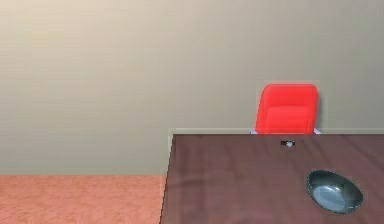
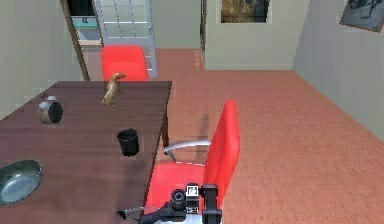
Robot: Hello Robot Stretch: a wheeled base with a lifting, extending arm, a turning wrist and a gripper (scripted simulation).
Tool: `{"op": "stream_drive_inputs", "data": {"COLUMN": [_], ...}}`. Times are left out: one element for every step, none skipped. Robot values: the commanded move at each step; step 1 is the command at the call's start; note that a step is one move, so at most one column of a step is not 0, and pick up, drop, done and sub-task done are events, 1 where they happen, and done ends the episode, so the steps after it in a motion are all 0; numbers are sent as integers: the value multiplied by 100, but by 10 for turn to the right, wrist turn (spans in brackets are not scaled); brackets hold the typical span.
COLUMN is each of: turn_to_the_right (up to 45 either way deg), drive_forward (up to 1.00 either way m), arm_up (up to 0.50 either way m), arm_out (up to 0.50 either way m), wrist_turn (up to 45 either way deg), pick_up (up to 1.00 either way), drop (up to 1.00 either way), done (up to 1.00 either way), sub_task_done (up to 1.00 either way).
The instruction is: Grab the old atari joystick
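We're guessing the joystick (image 2: 127,142) is that black thing sitting on the table (image 2: 70,150), farther out from the gripper (image 2: 132,212). Can't tell whether the gripper's holding anything. The near chair (image 2: 222,140) is crowding the arm (image 2: 205,212), so we're risking snagging it.

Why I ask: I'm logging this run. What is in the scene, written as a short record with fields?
table: dark brown
on table: bowl; black cup; round clock; brown stick-shaped thing, leaning, maybe the joystick
chairs: near red chair along the table's side; far red chair at its far end
gripper: low beside the near red chair; cannot tell whether it holds anything
floor: reddish carpet
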Motion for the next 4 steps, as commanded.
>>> {"op": "stream_drive_inputs", "data": {"turn_to_the_right": [0, 0, 0, 0], "drive_forward": [0, 0, 0, 0], "arm_up": [0, 0, -30, 0], "arm_out": [0, 0, 0, 0], "wrist_turn": [450, 360, 0, 0], "pick_up": [0, 0, 0, 100], "drop": [0, 0, 0, 0], "done": [0, 0, 0, 0], "sub_task_done": [0, 0, 0, 0]}}
